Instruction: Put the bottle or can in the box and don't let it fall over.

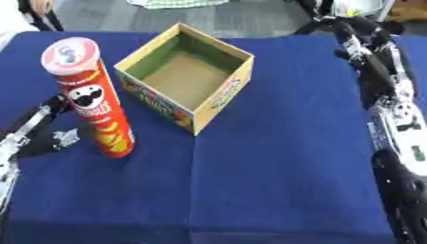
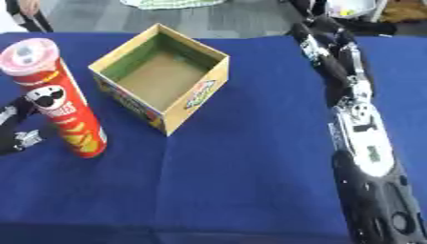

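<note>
Left eye view: one crisp can (image 1: 90, 97), red with a pale lid, stands upright on the blue worktop (image 1: 275, 181) near its left edge. One open cardboard box (image 1: 185, 76) sits just beside it toward the far edge, turned corner-on, its inside empty and its outer walls printed in bright colours. Can and box stand apart, not touching. The left hand (image 1: 52, 127) shows here along the left edge, immediately beside the lower half of the can. Its fingers are spread and relaxed, curled round nothing; a thumb tip lies close to the can's base, though contact cannot be confirmed. The right arm (image 1: 392, 109) runs down the right edge of the worktop. Its hand lies toward the far right corner, and whether its fingers are straight or curled cannot be told.

Right eye view: the same single can and single box. Only a sliver of the left hand shows at the picture's left border. This view shows more of the right arm, including the broad black segment at the near right corner; the right hand (image 2: 313, 28) is no clearer here.
</note>
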